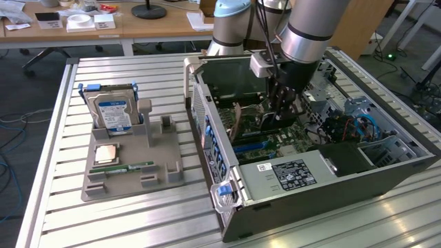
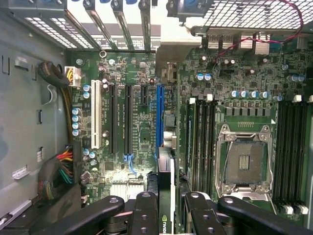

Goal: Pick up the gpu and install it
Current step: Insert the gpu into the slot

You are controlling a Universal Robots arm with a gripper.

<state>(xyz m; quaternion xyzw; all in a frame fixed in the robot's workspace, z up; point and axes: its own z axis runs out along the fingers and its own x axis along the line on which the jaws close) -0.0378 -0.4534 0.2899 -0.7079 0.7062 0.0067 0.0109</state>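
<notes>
Locate the black gripper (image 1: pixel 281 114) (image 2: pixel 168 203) on the grey robot arm (image 1: pixel 306 31), positioned inside the open dark-grey computer tower case (image 1: pixel 344 196) lying on its side on the slatted metal table (image 1: pixel 124 227). Note the black fingers (image 2: pixel 146 210) clamped from both sides on the gpu (image 2: pixel 165 171), a thin green circuit card with a black cooler block, held edge-on over the green motherboard (image 2: pixel 142 132). Find the card in line with the long blue expansion slot (image 2: pixel 160 115), with the white slot (image 2: pixel 95 115) to one side and the black memory slots (image 2: pixel 200 137) and silver-framed processor socket (image 2: pixel 244 164) to the other. Treat contact between card and blue slot as undetermined. On the exterior view's left, apart from the case, find the grey moulded tray (image 1: pixel 121 187) carrying an upright metal hard drive (image 1: pixel 113 114) with a blue-white label, a square silvery processor chip (image 1: pixel 105 153) and a narrow green memory stick (image 1: pixel 123 168) lying flat.
</notes>
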